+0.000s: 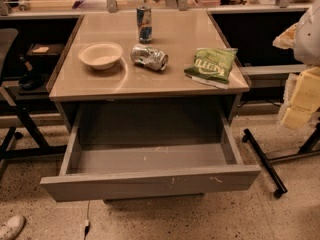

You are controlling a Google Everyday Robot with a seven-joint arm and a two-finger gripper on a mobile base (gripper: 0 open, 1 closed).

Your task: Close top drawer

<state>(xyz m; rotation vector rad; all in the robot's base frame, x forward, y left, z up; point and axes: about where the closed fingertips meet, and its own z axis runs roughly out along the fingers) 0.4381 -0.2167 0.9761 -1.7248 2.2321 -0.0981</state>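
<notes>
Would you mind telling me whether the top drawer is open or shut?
Open: the top drawer is pulled far out, its inside exposed below the tabletop. The claw is in view at the right edge.

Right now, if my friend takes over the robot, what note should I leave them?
Hand: in view at the right edge, open.
Top drawer: pulled far out of the cabinet, front panel facing the camera.
On the cabinet top: bowl, standing can, tipped can, green bag.
Done: nothing of the closing shows yet.
Left: bring the hand to the front panel and push it in until shut.
</notes>
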